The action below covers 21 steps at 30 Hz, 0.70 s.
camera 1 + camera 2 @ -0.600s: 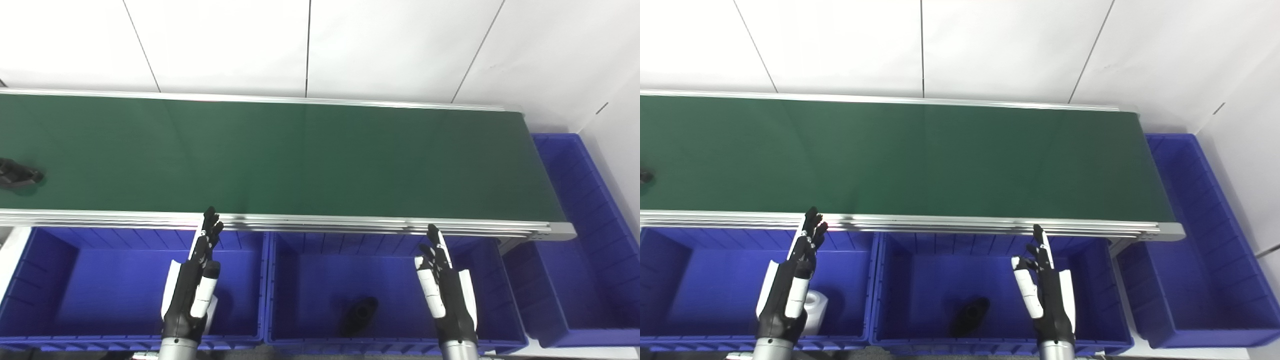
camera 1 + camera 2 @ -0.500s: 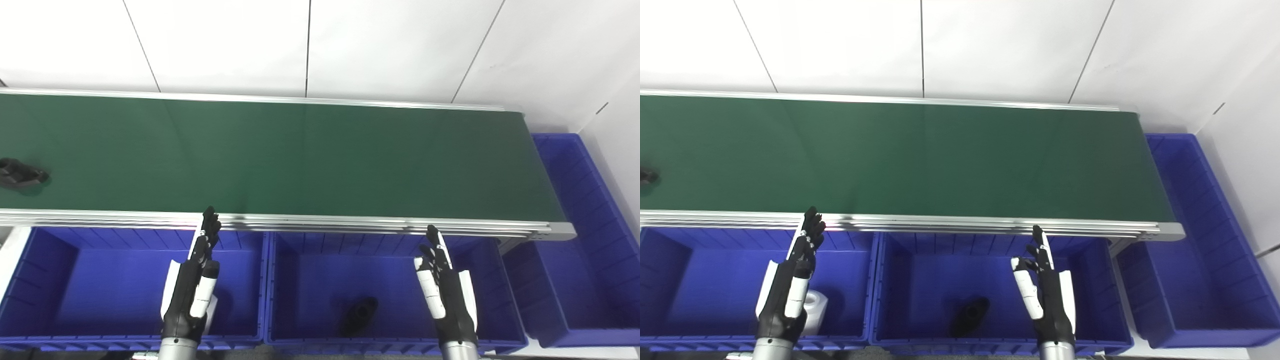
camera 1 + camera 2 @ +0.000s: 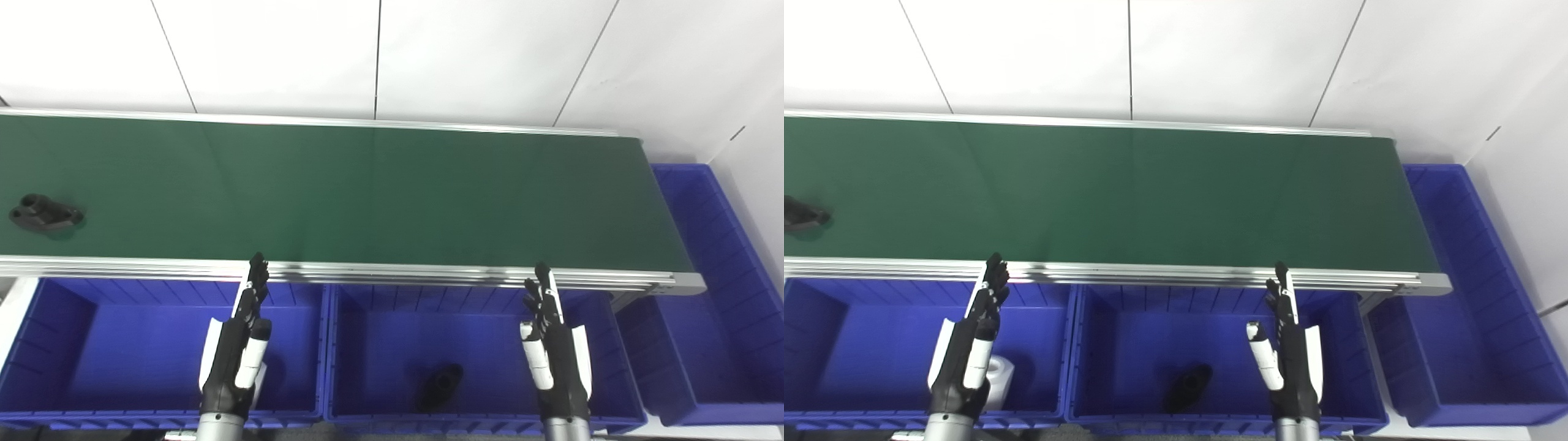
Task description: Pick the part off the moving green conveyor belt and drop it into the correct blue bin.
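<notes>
Moved: black part (image 3: 44,212) has ridden rightward on green belt (image 3: 367,196) — far left, well apart from both hands | left hand (image 3: 236,355) open, empty, over left bin (image 3: 55,343) | right hand (image 3: 554,361) open, empty — shifted slightly right over middle bin (image 3: 380,331)

Black part (image 3: 801,215) on belt's (image 3: 1127,196) left edge

3 blue bins (image 3: 153,411) – 2 black parts (image 3: 44,212) – 1 white part (image 3: 998,373) – 1 belt (image 3: 367,190)
</notes>
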Available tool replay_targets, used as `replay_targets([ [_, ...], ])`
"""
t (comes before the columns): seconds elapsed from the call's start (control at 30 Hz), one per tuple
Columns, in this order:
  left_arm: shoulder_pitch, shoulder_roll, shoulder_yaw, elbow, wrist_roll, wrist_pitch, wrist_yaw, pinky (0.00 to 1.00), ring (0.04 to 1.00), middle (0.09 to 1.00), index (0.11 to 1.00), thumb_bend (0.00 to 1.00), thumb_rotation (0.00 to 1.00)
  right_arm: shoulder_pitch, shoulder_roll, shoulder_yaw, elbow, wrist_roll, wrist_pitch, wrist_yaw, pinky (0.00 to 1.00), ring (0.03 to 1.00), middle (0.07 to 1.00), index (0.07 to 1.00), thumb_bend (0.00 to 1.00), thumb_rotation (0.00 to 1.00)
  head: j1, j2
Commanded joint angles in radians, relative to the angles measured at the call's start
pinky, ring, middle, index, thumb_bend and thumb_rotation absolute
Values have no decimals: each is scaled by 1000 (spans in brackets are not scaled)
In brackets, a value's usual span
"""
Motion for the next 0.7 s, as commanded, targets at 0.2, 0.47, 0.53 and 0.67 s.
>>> replay_targets([
  [0.2, 1, -12, 4, -30, 5, -19, 13, 1000, 1000, 1000, 1000, 767, 1000, 3, 3, -1, -31, 5, -52, 10, 929, 962, 1000, 1000, 864, 1000, 4, 0],
  [0.47, 3, -16, 4, -29, 5, -17, 12, 1000, 1000, 1000, 1000, 754, 1000, 3, 1, -2, -24, 13, -60, 15, 935, 963, 1000, 1000, 850, 1000, 6, -7],
  [0.53, 3, -16, 4, -27, 4, -21, 10, 1000, 1000, 1000, 1000, 755, 1000, 4, 1, 0, -30, 12, -51, 17, 936, 963, 1000, 1000, 842, 1000, 6, -7],
  [0.67, 4, -18, 7, -27, 7, -15, 11, 1000, 1000, 1000, 1000, 768, 1000, 5, 1, -1, -30, 11, -47, 19, 937, 964, 1000, 1000, 844, 1000, 7, -9],
])
